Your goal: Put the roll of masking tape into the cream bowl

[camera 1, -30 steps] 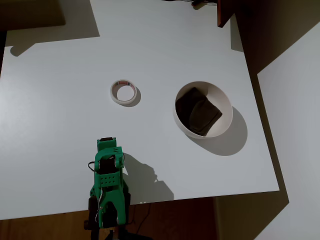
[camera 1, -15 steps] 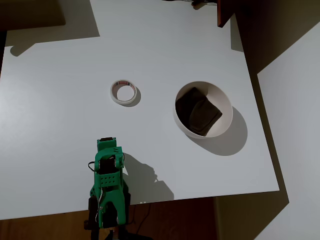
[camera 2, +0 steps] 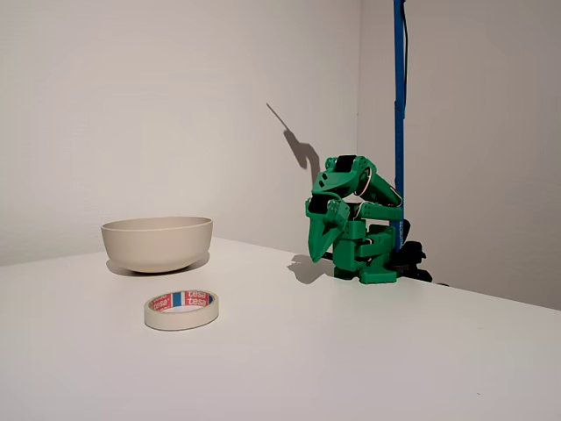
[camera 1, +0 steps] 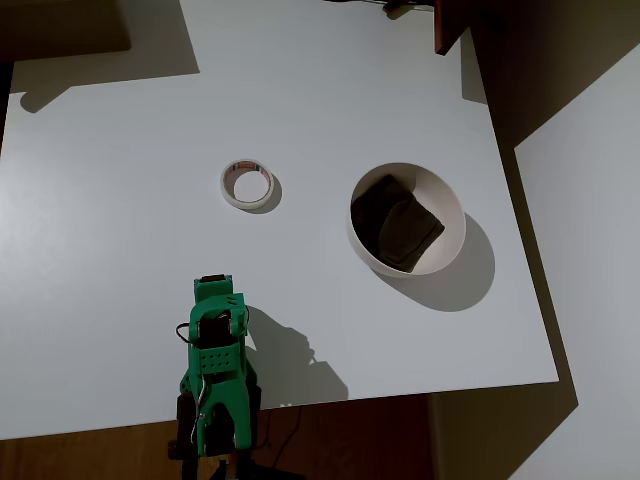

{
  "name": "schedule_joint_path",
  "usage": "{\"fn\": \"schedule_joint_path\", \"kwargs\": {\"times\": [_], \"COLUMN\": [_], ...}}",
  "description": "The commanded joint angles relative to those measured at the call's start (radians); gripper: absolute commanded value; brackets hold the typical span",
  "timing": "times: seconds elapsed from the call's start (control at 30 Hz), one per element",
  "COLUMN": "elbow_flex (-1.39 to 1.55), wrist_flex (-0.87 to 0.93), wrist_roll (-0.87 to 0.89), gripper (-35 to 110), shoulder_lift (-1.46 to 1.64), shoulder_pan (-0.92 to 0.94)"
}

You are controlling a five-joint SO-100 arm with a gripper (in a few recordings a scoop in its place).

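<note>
tape roll [camera 1: 246, 185] lies flat, well apart from jaws [camera 2: 323, 250], seemingly closed.

green arm [camera 2: 355, 224], cream bowl [camera 2: 158, 242]

White tabletop [camera 1: 120, 220] fills overhead view, w/ dark shadows across its top-left corner. Brown wood floor [camera 1: 90, 455] shows along bottom edge; a red-brown post [camera 1: 447, 25] stands at table's top edge. In fixed view, plain pale walls [camera 2: 158, 96] meet in a corner behind the table; blue vertical pole [camera 2: 399, 105] rises at the far side. Hard light casts sharp shadows.
</note>
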Motion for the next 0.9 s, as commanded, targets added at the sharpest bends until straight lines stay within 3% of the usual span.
{"fn": "schedule_joint_path", "kwargs": {"times": [0.0, 0.43, 0.87], "elbow_flex": [-0.009, -0.009, -0.146], "wrist_flex": [0.014, 0.014, -0.135], "wrist_roll": [0.009, 0.018, 0.043], "gripper": [-8, -8, -8], "shoulder_lift": [0.008, 0.008, 0.008], "shoulder_pan": [-0.006, -0.006, 0.034]}}
